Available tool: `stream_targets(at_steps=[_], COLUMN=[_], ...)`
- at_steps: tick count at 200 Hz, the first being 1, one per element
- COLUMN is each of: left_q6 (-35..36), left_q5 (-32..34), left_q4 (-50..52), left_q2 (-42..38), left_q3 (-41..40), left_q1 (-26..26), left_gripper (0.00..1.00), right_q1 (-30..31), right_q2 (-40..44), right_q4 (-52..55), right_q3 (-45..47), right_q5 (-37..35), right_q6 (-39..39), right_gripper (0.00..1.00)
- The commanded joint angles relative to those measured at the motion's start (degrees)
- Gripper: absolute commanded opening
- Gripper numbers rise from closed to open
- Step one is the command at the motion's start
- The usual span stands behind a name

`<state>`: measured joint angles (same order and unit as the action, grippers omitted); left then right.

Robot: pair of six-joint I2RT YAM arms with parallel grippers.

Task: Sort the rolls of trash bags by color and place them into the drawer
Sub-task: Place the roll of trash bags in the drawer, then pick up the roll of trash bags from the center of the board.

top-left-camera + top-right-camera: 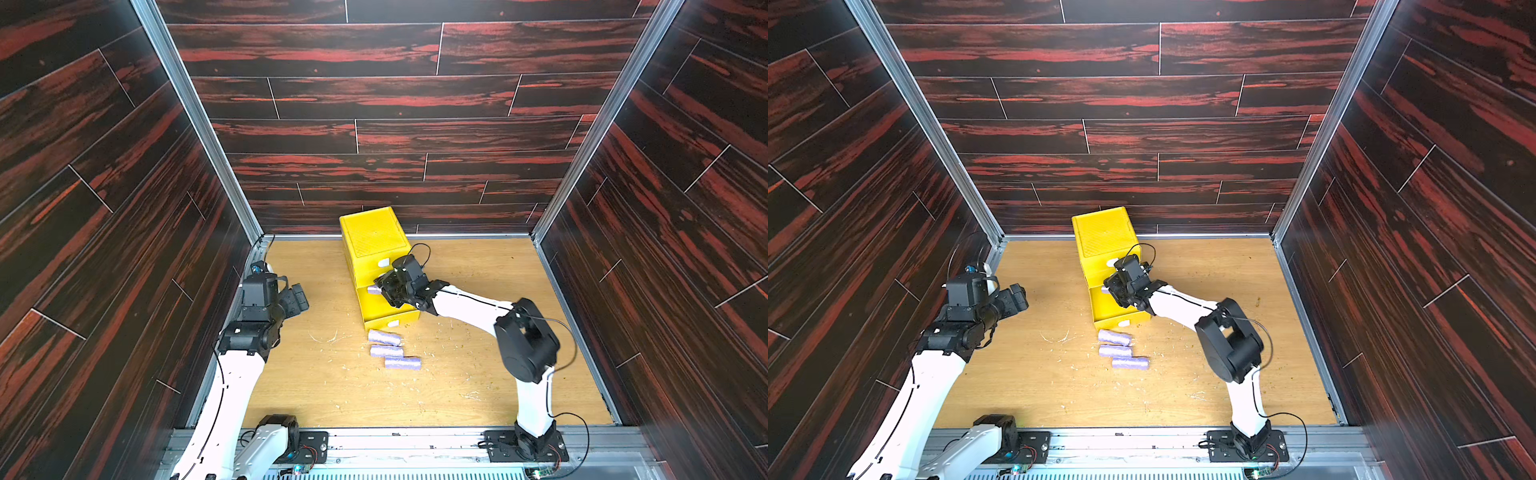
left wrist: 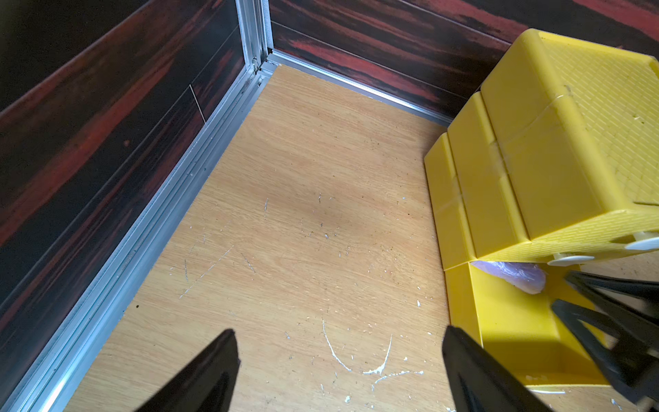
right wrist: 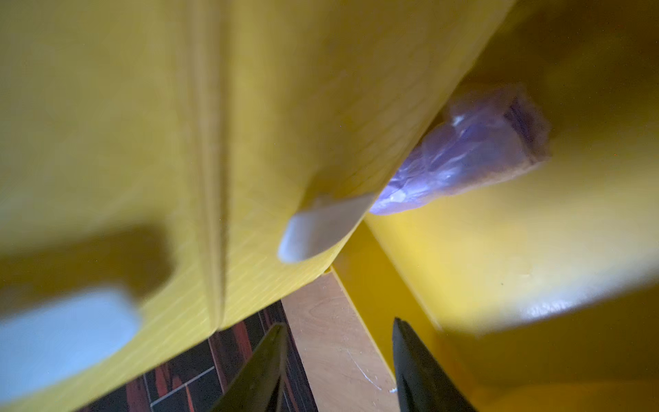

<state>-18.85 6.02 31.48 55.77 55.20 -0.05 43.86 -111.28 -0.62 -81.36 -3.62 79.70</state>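
Right hand [image 3: 338, 323] hovers at the yellow drawer chest's [image 1: 372, 237] pulled-out lowest drawer, fingers apart and empty. One lavender roll [image 3: 463, 153] lies inside. Three more lavender rolls [image 1: 386, 351] sit on the surface [image 1: 478, 374] just in front. Left hand [image 2: 340, 330] is spread wide, off to the side.

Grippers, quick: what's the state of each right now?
Left gripper: open, empty.
Right gripper: open, empty; the lavender roll lies loose in the open drawer.

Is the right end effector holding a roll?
No, the right end effector is empty; the purple roll lies loose in the open drawer.
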Motion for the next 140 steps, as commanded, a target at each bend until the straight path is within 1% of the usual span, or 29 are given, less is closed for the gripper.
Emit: stream_targets(at_steps=[1, 12, 28, 40, 51, 64, 76, 90, 102, 110, 122, 132, 140], left_q6=[0.7, 0.7, 1.2, 1.5, 1.4, 1.7, 2.9, 4.6, 5.3, 5.9, 7.4, 8.7, 10.0], left_q5=[0.9, 0.8, -0.8, -2.9, -6.6, -9.0, -6.7, -1.4, -0.6, -1.1, -1.0, 0.2, 0.7], left_q4=[0.3, 0.3, 0.0, -0.8, -1.2, 1.2, 7.2, 13.4, 19.3, 23.0, 28.1, 32.1, 34.4], left_q2=[-1.2, -1.2, -1.1, -0.9, -0.4, 0.6, 1.7, 4.1, 7.3, 9.7, 13.2, 16.3, 18.8], left_q3=[-0.2, -0.2, -0.3, -0.5, -0.4, 1.2, 4.2, 8.5, 12.4, 14.7, 17.4, 20.0, 21.6], left_q1=[0.2, 0.2, 0.2, 0.1, -0.1, -2.2, -7.8, -18.0, -25.8, -29.4, -34.8, -39.0, -42.1], left_gripper=[0.93, 0.93, 0.92, 0.89, 0.87, 0.82, 0.81, 0.80, 0.78, 0.76, 0.76, 0.76, 0.75], right_q1=[2.1, 2.8, 3.4, 3.7, 3.7, 3.4, 2.7, 1.4, -0.7, -2.5, -5.1, -7.1, -8.7], right_q2=[8.0, 11.1, 15.0, 18.7, 23.8, 29.5, 33.8, 38.0, 40.9, 42.7, 45.1, 46.9, 48.2], right_q4=[-3.3, -0.6, 8.9, 15.7, 19.3, 22.8, 26.0, 29.6, 32.4, 34.2, 36.4, 38.0, 39.1], right_q3=[2.7, 2.9, 1.0, 1.2, 3.3, 4.9, 5.3, 5.3, 5.3, 5.6, 5.9, 6.1, 6.3], right_q5=[-2.0, -2.6, -5.3, -9.1, -12.8, -17.4, -20.1, -23.1, -24.6, -25.6, -27.3, -29.3, -30.6], right_q6=[-12.0, -18.7, -27.2, -31.2, -34.7, -37.2, -38.9, -40.5, -41.0, -40.7, -40.2, -39.6, -39.3], right_gripper=[0.52, 0.52, 0.51, 0.51, 0.51, 0.51, 0.52, 0.52, 0.52, 0.52, 0.53, 0.56, 0.60])
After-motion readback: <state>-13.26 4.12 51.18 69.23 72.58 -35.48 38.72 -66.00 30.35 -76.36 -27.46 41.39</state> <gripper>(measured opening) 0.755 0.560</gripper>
